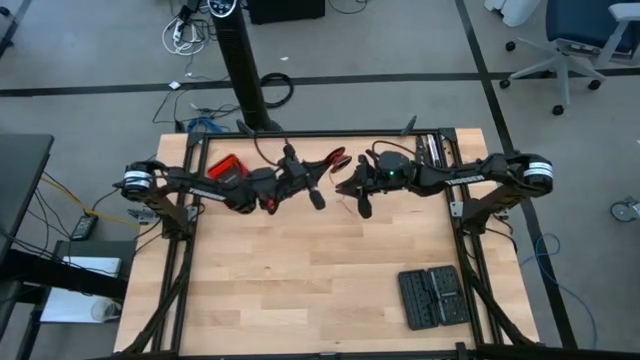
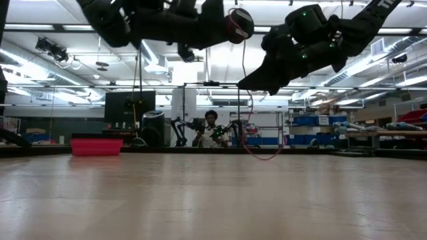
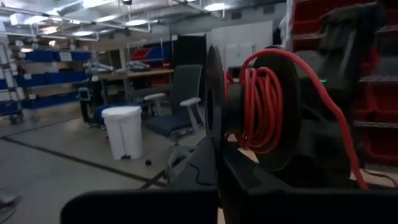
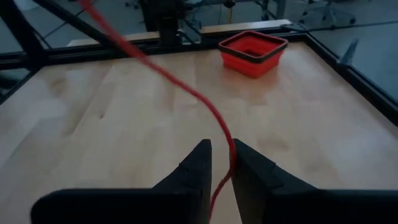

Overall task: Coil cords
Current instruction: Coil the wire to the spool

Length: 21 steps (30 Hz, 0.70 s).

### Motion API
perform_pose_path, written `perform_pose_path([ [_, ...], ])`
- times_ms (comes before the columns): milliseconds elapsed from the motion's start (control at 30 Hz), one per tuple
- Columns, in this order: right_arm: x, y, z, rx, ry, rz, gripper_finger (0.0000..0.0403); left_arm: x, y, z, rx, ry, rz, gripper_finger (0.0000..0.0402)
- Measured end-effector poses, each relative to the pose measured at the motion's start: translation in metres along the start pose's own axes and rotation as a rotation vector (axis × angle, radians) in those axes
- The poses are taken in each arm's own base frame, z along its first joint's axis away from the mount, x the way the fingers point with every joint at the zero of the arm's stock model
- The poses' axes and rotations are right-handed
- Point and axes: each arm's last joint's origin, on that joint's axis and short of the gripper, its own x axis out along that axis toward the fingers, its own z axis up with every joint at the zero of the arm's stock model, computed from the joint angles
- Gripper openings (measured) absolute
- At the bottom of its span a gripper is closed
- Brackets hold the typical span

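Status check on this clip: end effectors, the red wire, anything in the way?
Left end effector shut on the spool, raised over the table. Right end effector part open around the red wire. Wire partly wound on the spool. Nothing in the way.

Two dark arms, silver-white bands at shoulder joints, white lettering along links, unreadable here. Green light on right wrist. Gripper fingers matte black, wedge-shaped.
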Motion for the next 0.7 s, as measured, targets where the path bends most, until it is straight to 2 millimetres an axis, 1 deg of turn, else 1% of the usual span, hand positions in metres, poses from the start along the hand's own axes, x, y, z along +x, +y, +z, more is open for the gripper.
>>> perform_pose_path([
  [167, 0.000, 0.000, 0.001, 0.024, -0.010, -0.001, 0.0056, -0.016, 0.003, -0.017, -0.002, -0.005, -0.011, 0.0001],
  [300, 0.002, -0.002, 0.005, 0.057, -0.010, -0.009, 0.0053, -0.021, 0.004, -0.022, -0.011, -0.008, -0.011, 0.0001],
  [433, 0.016, -0.003, 0.014, 0.065, -0.010, -0.029, 0.0044, -0.021, 0.006, -0.018, -0.030, -0.044, 0.006, 0.0001],
  [567, 0.032, -0.005, 0.020, 0.053, -0.008, -0.040, 0.0024, -0.021, 0.009, -0.018, -0.030, -0.032, 0.089, 0.0001],
  [633, 0.038, -0.007, 0.021, 0.041, -0.003, -0.042, 0.0008, -0.022, 0.010, -0.017, -0.028, -0.034, 0.099, 0.0001],
  [700, 0.040, -0.008, 0.018, 0.043, 0.009, -0.042, 0.0004, -0.023, 0.010, -0.018, -0.025, -0.028, 0.099, 0.0001],
])
